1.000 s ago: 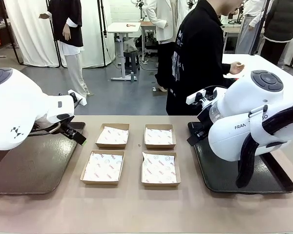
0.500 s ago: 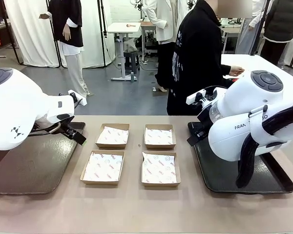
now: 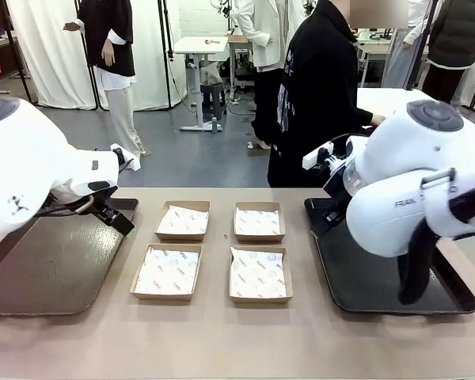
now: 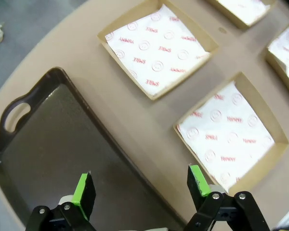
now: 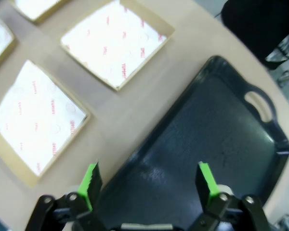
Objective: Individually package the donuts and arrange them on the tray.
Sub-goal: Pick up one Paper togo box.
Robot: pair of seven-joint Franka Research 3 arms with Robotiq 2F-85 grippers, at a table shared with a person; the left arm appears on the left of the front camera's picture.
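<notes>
Front view: left gripper (image 3: 119, 220) over left tray's (image 3: 47, 269) edge, lined boxes (image 3: 166, 271) just beside. Left wrist view: jaws spread wide, pinching nothing, tray beneath. Right wrist view: right gripper (image 5: 149, 180) spread, empty, above right tray (image 5: 221, 130), boxes beyond.

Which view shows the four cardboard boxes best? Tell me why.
The front view: all four boxes lie whole and uncovered in a two-by-two block. The left wrist view has two whole and two cut by the frame edge. The right wrist view is blurred, with two near-whole and two cut off.
</notes>
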